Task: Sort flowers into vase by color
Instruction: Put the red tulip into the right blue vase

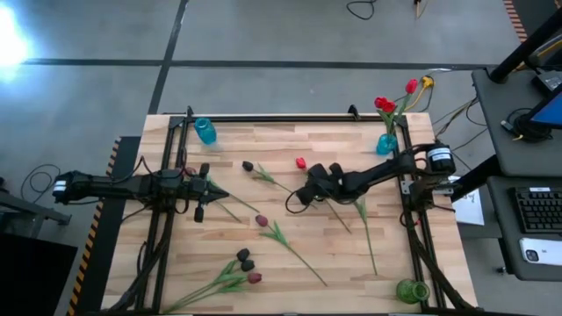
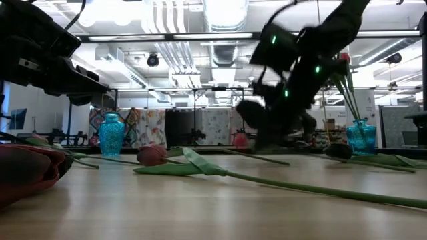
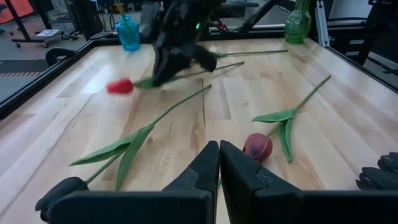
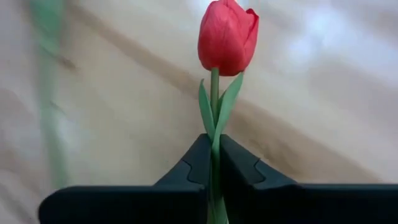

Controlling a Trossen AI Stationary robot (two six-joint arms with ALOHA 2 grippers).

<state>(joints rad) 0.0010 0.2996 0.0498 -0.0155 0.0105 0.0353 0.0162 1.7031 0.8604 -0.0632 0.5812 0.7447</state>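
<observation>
My right gripper (image 1: pixel 307 178) is at mid-table, shut on a red tulip (image 4: pixel 227 37). The tulip's head (image 1: pixel 300 162) sticks out past the fingertips toward the far edge. My left gripper (image 3: pixel 219 163) waits shut at the table's left side and holds nothing. Loose tulips lie flat on the wood: a dark one (image 1: pixel 248 165), a maroon one (image 1: pixel 262 220) and a bunch near the front left (image 1: pixel 244 263). A blue vase (image 1: pixel 387 140) at the far right holds red tulips. Another blue vase (image 1: pixel 205 132) stands at the far left, and a green vase (image 1: pixel 411 290) at the near right. My right gripper pinches the red tulip's thin green stem (image 4: pixel 214 152) between its two fingers, a short way below the head, where the small leaves start. The fingers slant down from the table's right side. The head points on beyond the fingertips; the stem's tail (image 3: pixel 224 65) trails back under the arm.
A long green stem with leaves (image 1: pixel 364 228) lies just in front of my right arm. A black frame rail (image 1: pixel 263 118) runs along the far edge. Bare wood lies open at the middle front (image 1: pixel 351 281).
</observation>
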